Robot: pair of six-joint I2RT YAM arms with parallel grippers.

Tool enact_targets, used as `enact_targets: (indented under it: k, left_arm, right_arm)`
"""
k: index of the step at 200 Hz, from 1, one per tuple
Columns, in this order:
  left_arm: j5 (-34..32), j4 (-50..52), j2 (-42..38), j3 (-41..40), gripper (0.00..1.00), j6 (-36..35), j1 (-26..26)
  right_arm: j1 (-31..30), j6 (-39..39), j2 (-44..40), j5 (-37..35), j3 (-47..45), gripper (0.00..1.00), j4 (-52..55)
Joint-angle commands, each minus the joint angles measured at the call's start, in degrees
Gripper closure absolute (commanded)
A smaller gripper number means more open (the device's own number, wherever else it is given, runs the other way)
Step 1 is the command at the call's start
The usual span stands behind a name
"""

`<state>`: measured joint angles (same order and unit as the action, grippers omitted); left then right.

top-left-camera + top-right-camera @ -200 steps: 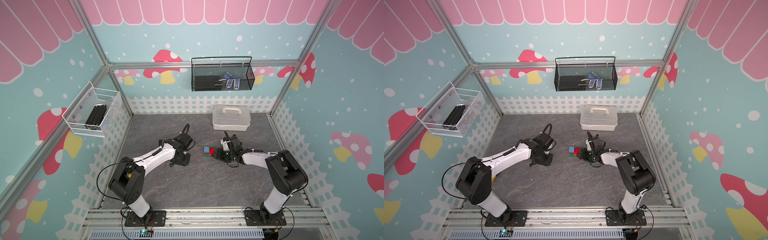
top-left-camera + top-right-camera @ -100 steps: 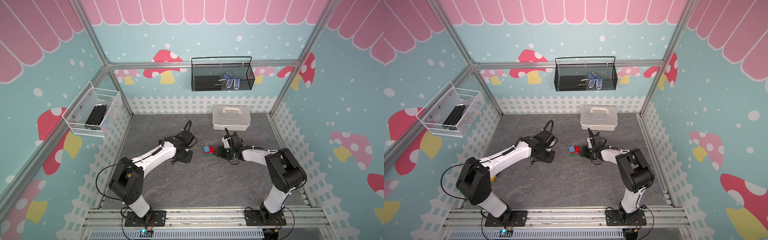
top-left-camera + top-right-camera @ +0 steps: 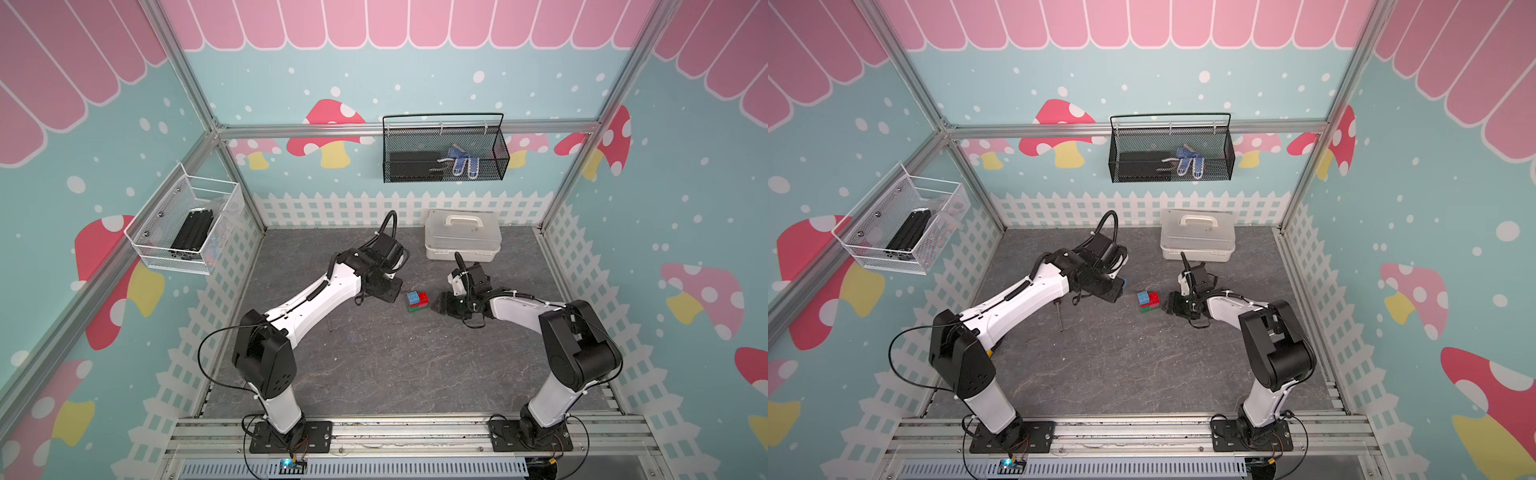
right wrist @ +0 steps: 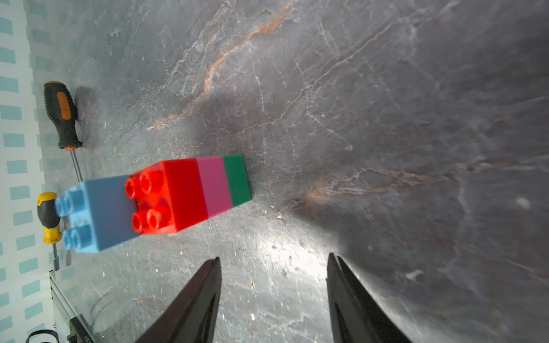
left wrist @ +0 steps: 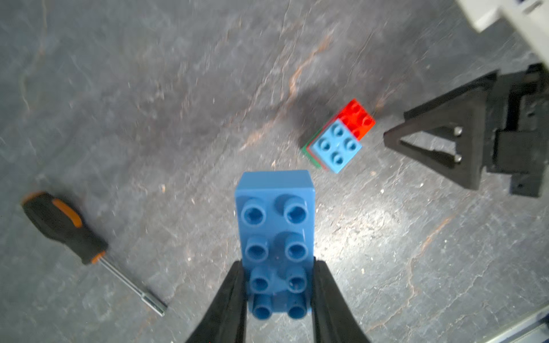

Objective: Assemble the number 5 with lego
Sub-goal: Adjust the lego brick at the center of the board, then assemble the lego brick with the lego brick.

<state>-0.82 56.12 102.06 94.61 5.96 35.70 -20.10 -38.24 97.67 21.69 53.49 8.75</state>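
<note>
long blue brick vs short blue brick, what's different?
The long blue brick shows eight studs and a darker blue; the short blue brick shows four and is paler. The long one is gripped in the left pincer; the short one sits on the red brick. Both are studded blue plastic.

Bright, even light; wrist views blurred, glare on the floor (image 4: 297, 267).

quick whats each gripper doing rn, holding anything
Left gripper: closed on the long blue brick.
Right gripper: open, holding nothing, clear of the brick stack.
</note>
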Motion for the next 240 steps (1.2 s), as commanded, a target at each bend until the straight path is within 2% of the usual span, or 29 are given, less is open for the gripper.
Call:
enact_targets:
  k: [1,29,61,92,109,166,240]
  left_arm:
    - [3.6,5.3,4.8,6.5,0.90,-8.3,0.2]
    - [8.8,9.0,10.6,13.9,0.95,-16.3,1.1]
    - [9.5,14.8,17.1,21.6,0.99,-23.4,2.6]
    - [10.2,15.6,19.9,24.6,1.00,-27.9,3.7]
    - [9.7,15.6,20.4,24.9,1.00,-32.6,4.6]
    - [8.4,15.6,22.4,26.5,1.00,-34.4,4.9]
    - [8.1,17.8,25.3,30.2,1.00,-37.6,4.0]
  right_arm:
    - [2.0,2.4,-1.6,4.3,0.0,0.41,3.5]
    - [3.9,2.9,-0.5,9.0,1.8,0.41,3.5]
    - [5.8,3.6,0.7,12.8,3.9,0.41,3.3]
    - [7.5,4.2,2.9,17.2,6.0,0.41,3.3]
    - [8.1,4.5,4.3,20.1,7.0,0.41,3.2]
    - [8.7,8.7,9.7,26.3,10.8,0.41,4.8]
    - [8.9,13.1,14.2,29.3,15.3,0.44,9.1]
